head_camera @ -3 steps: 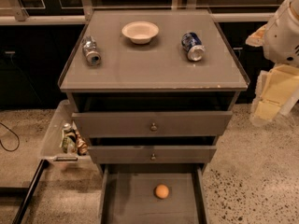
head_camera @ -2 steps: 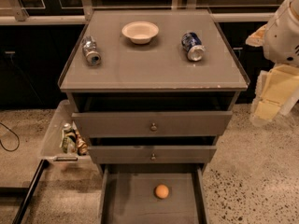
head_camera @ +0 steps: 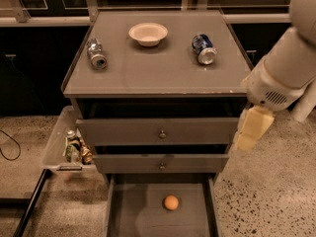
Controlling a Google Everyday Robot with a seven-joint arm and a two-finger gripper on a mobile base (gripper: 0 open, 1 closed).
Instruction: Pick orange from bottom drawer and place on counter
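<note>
1. The gripper [head_camera: 252,128] hangs to the right of the cabinet, level with the right end of the top drawer [head_camera: 123,131] and well apart from the orange [head_camera: 171,202]. It carries nothing. Whether it is open or closed, I cannot tell.
2. The orange lies alone on the flat floor of the bottom drawer [head_camera: 138,216], about midway between its side walls. It is round and smooth, so an off-centre descent probably nudges it away instead of gripping it.
3. The middle drawer [head_camera: 128,163] sits just above and behind the fruit. Coming in from the right, the arm risks clipping that drawer's front or the bottom drawer's right wall.
4. A light grip could let the orange slip during the lift, past two drawer fronts and the front edge of the counter [head_camera: 158,78].
5. On the counter, a silver can [head_camera: 96,54] at the left and a blue can [head_camera: 204,49] at the right lie on their sides, with a cream bowl [head_camera: 148,33] at the far middle. A bumped can may roll off.
6. Released near the front edge, the orange could roll over the rim.
</note>
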